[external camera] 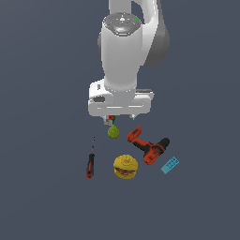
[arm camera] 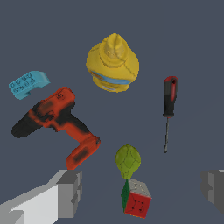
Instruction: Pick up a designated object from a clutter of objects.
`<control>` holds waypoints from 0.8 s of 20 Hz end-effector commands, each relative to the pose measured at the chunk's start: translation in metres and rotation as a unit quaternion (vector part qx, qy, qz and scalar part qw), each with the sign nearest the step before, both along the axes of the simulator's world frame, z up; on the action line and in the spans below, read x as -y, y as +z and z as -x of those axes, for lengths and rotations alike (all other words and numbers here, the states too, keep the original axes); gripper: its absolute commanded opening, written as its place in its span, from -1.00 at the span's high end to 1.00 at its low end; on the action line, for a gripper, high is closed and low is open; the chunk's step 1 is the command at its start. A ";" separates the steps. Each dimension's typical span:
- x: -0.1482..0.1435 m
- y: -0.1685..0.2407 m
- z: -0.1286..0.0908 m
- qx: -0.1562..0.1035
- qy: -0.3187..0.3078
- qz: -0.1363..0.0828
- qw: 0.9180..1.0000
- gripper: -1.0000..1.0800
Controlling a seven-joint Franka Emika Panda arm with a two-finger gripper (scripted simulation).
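While spread wide and holding nothing, hovers as a claw point(arm camera: 141, 192) above pear point(external camera: 113, 132) and cube point(arm camera: 137, 198); leaves screwdriver point(external camera: 90, 162) off to the exterior view's left, apart, shaft pointing far, handle lying near.

Gripper point(arm camera: 142, 192) jaws spread wide, nothing between the pads but the coloured cube point(arm camera: 137, 199) below, green pear point(arm camera: 127, 161) touching it. Screwdriver point(arm camera: 169, 107) lies apart from the mustard bottle point(arm camera: 113, 64), drill point(arm camera: 57, 124) and light-blue piece point(arm camera: 27, 83).
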State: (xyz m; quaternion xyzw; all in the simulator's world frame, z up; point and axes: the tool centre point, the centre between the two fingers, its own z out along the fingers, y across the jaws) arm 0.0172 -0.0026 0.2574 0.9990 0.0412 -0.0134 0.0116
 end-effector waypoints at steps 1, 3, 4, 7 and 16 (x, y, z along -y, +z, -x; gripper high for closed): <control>0.012 -0.016 -0.008 0.001 -0.001 -0.003 1.000 -0.92; 0.023 -0.032 -0.016 0.002 -0.001 -0.006 1.000 -0.92; 0.029 -0.041 -0.019 0.002 -0.002 -0.008 1.000 -0.92; 0.051 -0.071 -0.029 0.004 -0.003 -0.011 1.000 -0.92; 0.111 -0.151 -0.043 0.010 -0.007 -0.014 1.000 -0.92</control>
